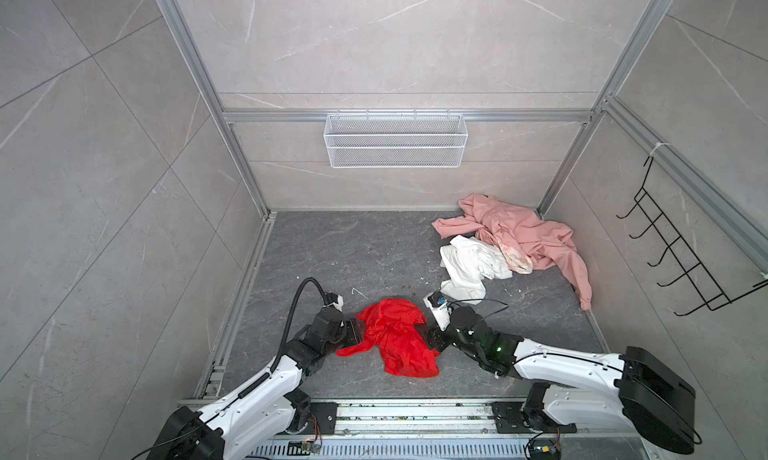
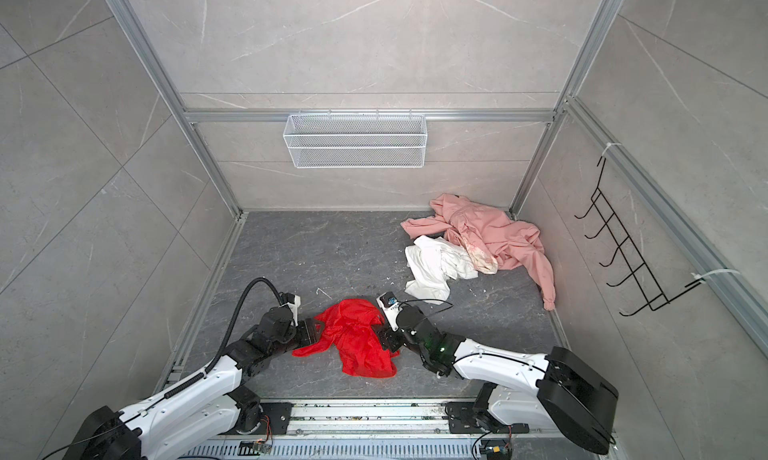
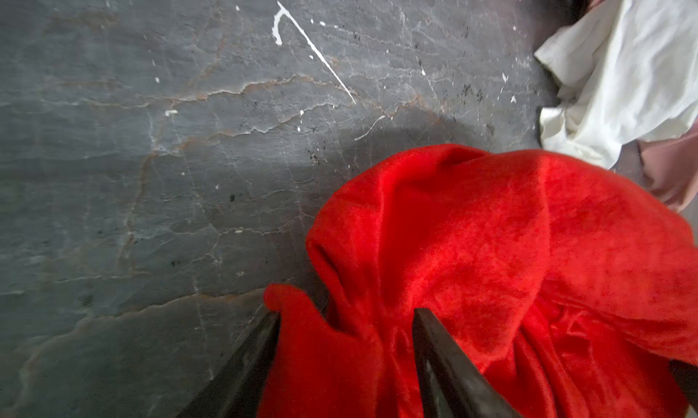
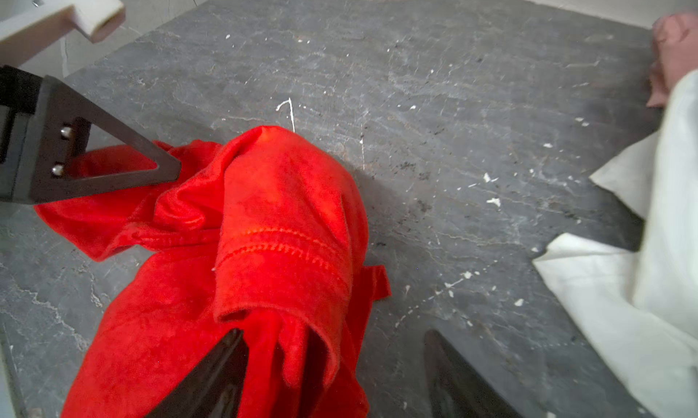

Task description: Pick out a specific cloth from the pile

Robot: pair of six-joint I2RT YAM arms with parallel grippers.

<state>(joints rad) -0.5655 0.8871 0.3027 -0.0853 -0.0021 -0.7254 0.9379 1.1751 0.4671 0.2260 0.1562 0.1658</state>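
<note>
Left wrist view: my left gripper (image 3: 343, 316) shows two dark fingers (image 3: 442, 359) spread apart. A bunched fold of the cloth (image 3: 472, 265), bright red and slightly shiny, sits slack between them. The fabric looks loose rather than pinched, so this gripper is open and grasps nothing. Right wrist view: my right gripper (image 4: 332, 333) is also parted wide. A hemmed red fold drapes over one of its fingers (image 4: 215, 382), and bare grey floor (image 4: 453, 95) shows in the gap up to the other, so nothing is clamped here either. In both top views the cloth (image 1: 395, 341) lies crumpled on the floor directly between my two grippers, with its edges reaching both sets of fingertips. The pile (image 1: 498, 250) sits well apart from the red cloth, beyond my right fingers toward the far corner. It is made up of a pale pink garment (image 1: 528, 233) with a white garment (image 1: 469, 266) against the side nearer me.
</note>
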